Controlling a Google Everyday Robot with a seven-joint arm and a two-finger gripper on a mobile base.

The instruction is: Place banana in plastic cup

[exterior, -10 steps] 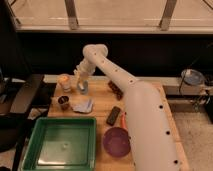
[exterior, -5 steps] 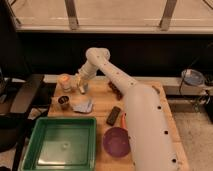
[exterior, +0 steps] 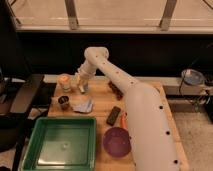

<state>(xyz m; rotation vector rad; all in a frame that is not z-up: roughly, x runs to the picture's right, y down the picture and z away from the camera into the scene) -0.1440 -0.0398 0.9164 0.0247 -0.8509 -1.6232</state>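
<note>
- Compared with half a second earlier, the white arm (exterior: 135, 100) has brought the gripper (exterior: 83, 84) lower, to the far left of the wooden table (exterior: 102, 100), beside the pale orange-white cup (exterior: 64, 81).
- Whether the jaws are apart or together cannot be told.
- A yellowish shape at the gripper may be the banana (exterior: 81, 88); its axis and the blue cup cannot be distinguished.
- Green tray (exterior: 35, 145) and purple bowl (exterior: 117, 141): nothing visible inside.
- Dark metallic cup (exterior: 64, 101): contents indiscernible.
</note>
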